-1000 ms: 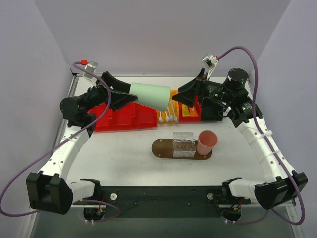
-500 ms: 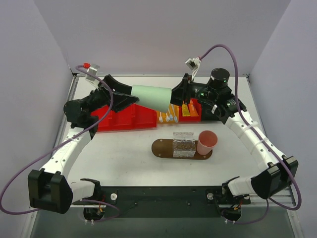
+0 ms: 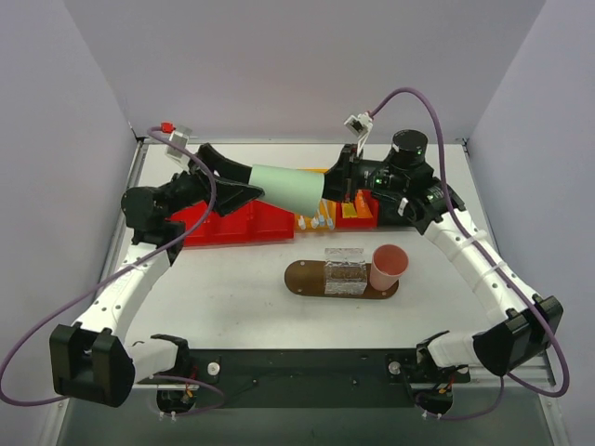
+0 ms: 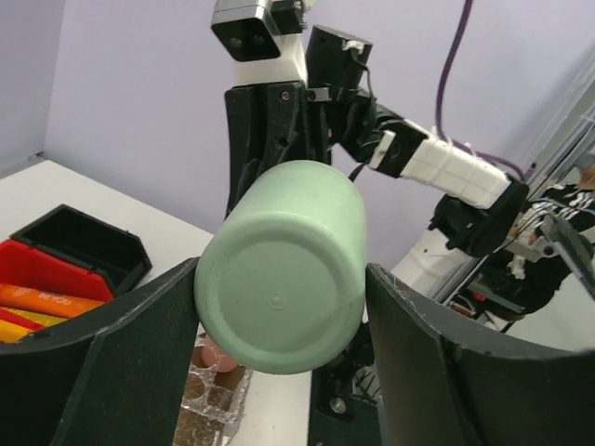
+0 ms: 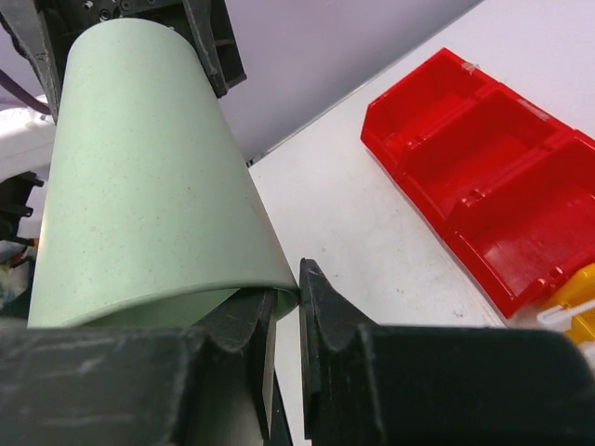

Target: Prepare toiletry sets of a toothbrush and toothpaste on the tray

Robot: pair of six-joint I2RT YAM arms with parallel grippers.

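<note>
Green cup (image 3: pixel 290 186): held aloft beyond the tray (image 3: pixel 299 276), base clamped in wide-set left gripper (image 4: pixel 279 297), rim pinched by closed right gripper (image 5: pixel 290 295). Pinch to be confirmed firm before left release.

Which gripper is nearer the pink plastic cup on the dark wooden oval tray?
Right. Both grip the pale green cup: right gripper at its rim, behind the pink cup; left gripper at its base, farther left.

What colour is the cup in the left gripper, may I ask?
The cup is pale mint green, clearest in the left wrist view.
</note>
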